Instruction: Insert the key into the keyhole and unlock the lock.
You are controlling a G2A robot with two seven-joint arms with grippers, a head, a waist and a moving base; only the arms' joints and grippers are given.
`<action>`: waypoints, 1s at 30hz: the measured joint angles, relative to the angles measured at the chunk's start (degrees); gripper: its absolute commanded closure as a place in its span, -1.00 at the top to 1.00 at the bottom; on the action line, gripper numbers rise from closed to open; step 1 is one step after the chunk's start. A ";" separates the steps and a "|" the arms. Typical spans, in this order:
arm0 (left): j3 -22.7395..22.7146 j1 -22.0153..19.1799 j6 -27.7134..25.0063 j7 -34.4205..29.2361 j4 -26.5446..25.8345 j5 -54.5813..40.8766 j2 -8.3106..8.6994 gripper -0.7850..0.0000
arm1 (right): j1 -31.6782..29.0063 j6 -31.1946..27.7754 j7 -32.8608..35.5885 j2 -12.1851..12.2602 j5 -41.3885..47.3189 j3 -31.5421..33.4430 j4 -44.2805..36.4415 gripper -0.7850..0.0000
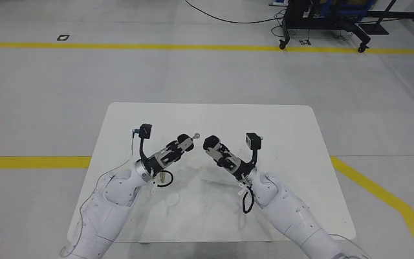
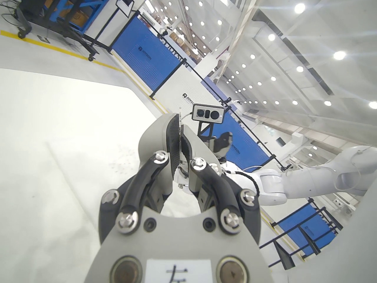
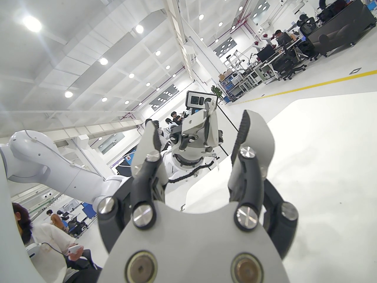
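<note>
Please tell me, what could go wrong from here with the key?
1. The thin silver metal key sticks out from the shut left hand. It might slip or twist on contact.
2. The open right hand faces it closely above the white table, so the two hands could collide.

The right gripper (image 3: 198, 122) is raised above the white table (image 3: 318, 154) with its jaws spread wide apart. The ribbed black pads (image 3: 241, 132) line the inner faces of the fingers.

Beyond the gap, the left gripper (image 3: 210, 108) faces the right gripper, tip toward tip and apart from it. Its jaws are closed on a thin metal key (image 3: 207, 113), seen edge-on, which projects past the fingertips. A wrist camera (image 3: 201, 100) is mounted just behind the left gripper. The white left arm (image 3: 59, 172) extends sideways from that gripper. A yellow floor line (image 3: 324, 83) runs past the far edge of the table.
</note>
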 measured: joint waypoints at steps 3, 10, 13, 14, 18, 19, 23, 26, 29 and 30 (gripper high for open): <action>0.06 -0.01 -0.03 -0.08 0.00 -0.05 0.00 -1.00 | 0.00 0.00 0.00 0.00 0.00 0.00 0.00 1.00; -0.03 0.11 0.71 -0.31 -0.68 1.34 0.07 -1.00 | 0.03 0.55 0.58 0.07 -0.38 -0.02 0.06 1.00; -0.12 0.49 2.17 -2.74 -2.24 4.64 0.41 -1.00 | 1.73 3.30 8.26 1.00 -1.55 0.80 0.90 1.00; -0.08 0.60 2.52 -4.50 -2.76 4.47 0.56 -1.00 | 2.56 3.20 12.15 1.66 -3.07 1.92 1.16 1.00; -0.65 0.45 3.89 -10.50 -3.87 3.47 1.20 -1.00 | 2.50 1.04 19.99 3.65 -0.77 6.25 0.05 0.69; -0.67 0.46 3.96 -11.76 -4.10 3.39 1.33 -1.00 | 2.22 0.85 21.46 4.07 0.59 7.10 -0.53 0.51; 0.10 0.14 3.28 -17.90 -4.73 1.55 1.80 -1.00 | 0.77 -0.04 32.70 5.98 6.93 7.82 -3.55 0.45; 1.02 -0.20 1.98 -20.58 -4.88 0.60 1.97 -1.00 | 0.51 0.70 40.23 7.22 12.39 8.41 -4.72 0.12; 2.13 -0.56 1.73 -21.26 -4.56 -0.32 1.95 -1.00 | 0.06 1.71 44.85 8.01 15.72 8.66 -5.96 -0.04; 2.53 -0.77 1.82 -21.38 -4.38 -0.33 1.92 -1.00 | -0.08 1.84 45.67 8.17 16.57 8.66 -6.29 -0.07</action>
